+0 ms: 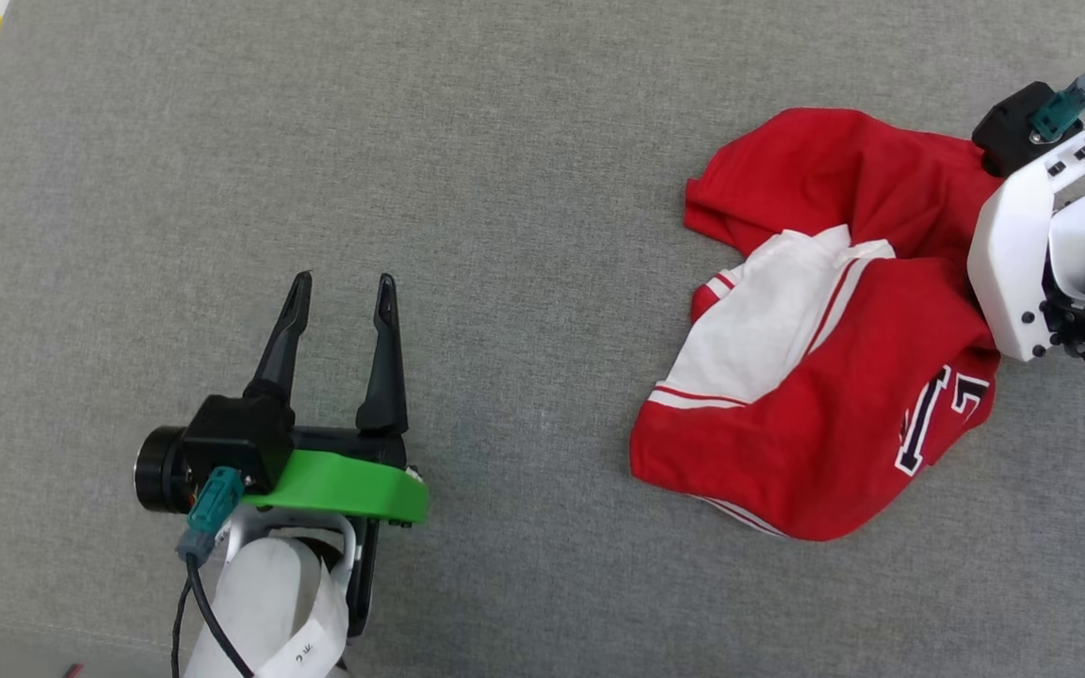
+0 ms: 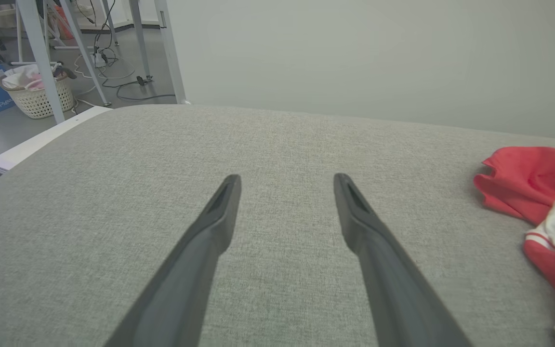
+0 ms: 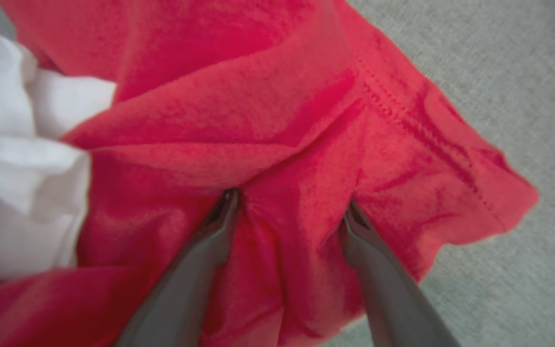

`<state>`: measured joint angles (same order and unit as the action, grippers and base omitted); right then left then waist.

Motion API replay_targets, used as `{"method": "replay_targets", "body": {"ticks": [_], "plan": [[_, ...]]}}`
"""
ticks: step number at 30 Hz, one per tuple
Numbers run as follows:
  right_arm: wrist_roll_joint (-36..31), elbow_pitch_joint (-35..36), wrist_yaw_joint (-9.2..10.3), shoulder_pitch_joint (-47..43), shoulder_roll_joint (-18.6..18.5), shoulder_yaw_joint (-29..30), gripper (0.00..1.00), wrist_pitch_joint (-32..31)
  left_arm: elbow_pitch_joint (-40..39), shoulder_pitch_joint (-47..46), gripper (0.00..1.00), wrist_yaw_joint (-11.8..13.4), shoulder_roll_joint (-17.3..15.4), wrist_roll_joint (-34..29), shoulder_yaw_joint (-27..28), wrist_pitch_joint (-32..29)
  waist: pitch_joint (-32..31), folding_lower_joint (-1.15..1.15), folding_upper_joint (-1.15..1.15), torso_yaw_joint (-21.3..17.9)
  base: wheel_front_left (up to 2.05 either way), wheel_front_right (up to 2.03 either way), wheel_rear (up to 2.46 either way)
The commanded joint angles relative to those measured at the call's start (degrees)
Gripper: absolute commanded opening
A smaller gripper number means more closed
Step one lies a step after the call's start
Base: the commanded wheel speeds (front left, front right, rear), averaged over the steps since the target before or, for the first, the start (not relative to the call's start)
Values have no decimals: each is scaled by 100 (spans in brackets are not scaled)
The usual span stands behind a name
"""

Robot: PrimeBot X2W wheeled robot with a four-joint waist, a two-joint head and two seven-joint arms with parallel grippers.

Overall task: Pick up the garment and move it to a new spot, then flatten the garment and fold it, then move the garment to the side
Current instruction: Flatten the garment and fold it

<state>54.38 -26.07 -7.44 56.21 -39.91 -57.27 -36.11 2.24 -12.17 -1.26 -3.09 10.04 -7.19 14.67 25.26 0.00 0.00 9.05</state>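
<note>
**Item — the garment**: red T-shirt with a white sleeve, found crumpled in a heap on the right part of the grey fabric surface. The white sleeve with its striped trim is turned uppermost; part of the dark chest lettering is seen at the heap's lower right edge.

**Item — right gripper**: set down on the heap's right side. Its jaws are held wide apart, both fingertips pressed into the red cloth, with a ridge of fabric raised between them but not pinched.

**Item — left gripper**: placed over bare surface, well apart from the shirt. Its jaws are spread, and nothing is held.

**Background, left wrist view:** a white basket with cloth in it is seen on the floor beside pale table legs.
</note>
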Motion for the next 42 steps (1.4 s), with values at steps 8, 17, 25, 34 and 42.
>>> {"method": "replay_targets", "body": {"ticks": [8,17,25,34,42], "plan": [[259,-215,-5,-1,180,-792,0,838,83,-29,100,45,21,-20,69,33,-304,0,0,-78,0,0,0],[186,322,-5,646,41,-869,0,2601,198,334,100,34,21,-101,159,33,-1048,0,0,-391,0,0,0],[200,976,-5,523,-642,-727,0,3420,248,566,100,61,21,-86,136,33,-1479,0,0,-585,0,0,0],[342,1141,-5,-1049,-1492,241,0,4080,252,893,100,129,21,-79,173,33,-1780,0,0,-779,0,0,0],[604,788,-5,-3056,-1611,1517,0,4538,283,1083,100,123,21,-104,207,33,-1947,0,0,-928,0,0,0]]}}
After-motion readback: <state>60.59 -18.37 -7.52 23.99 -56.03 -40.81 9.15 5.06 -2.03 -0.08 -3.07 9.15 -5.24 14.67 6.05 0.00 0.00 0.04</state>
